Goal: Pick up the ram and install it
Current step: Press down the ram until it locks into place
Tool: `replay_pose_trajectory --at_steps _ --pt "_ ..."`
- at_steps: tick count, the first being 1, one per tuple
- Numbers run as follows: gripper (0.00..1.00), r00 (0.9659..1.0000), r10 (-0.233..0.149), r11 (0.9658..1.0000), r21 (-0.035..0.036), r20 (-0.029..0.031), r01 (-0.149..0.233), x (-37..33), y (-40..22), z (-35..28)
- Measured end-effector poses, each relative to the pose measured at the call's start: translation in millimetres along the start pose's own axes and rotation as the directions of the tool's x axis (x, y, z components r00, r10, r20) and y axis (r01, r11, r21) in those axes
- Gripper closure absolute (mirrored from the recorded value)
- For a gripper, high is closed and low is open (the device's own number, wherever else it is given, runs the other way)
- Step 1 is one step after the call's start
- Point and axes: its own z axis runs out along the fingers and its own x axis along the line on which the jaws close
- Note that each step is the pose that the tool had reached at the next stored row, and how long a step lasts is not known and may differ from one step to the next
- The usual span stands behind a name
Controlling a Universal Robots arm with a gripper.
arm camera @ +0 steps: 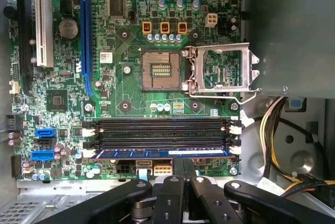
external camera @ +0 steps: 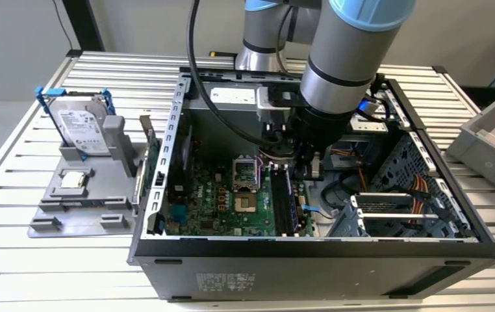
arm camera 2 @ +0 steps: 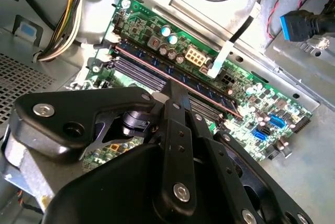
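Ram (arm camera: 162, 152) seated edge-down in the outermost memory slot, low centre of the first wrist view, parallel to the empty slots (arm camera: 159, 130) for alignment. Gripper (arm camera: 182, 167) directly over it, fingers drawn close about its top edge; actual contact indeterminable.

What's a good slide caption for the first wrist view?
End effector above the ram, which sits in the motherboard's outermost memory slot, the CPU socket open and empty.
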Motion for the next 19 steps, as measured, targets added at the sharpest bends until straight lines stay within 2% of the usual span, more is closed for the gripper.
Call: replay_pose_trajectory --at_steps 3,13,19 --pt "1.0 1.0 0.0 1.0 0.0 -0.0003 0.0 0.1 0.0 0.7" --pt "1.0 1.0 0.0 1.0 0.0048 0.0001 0.0 0.8 -0.3 17.9" --pt "1.0 1.0 0.0 1.0 0.0048 0.0001 0.0 0.9 -0.3 18.4"
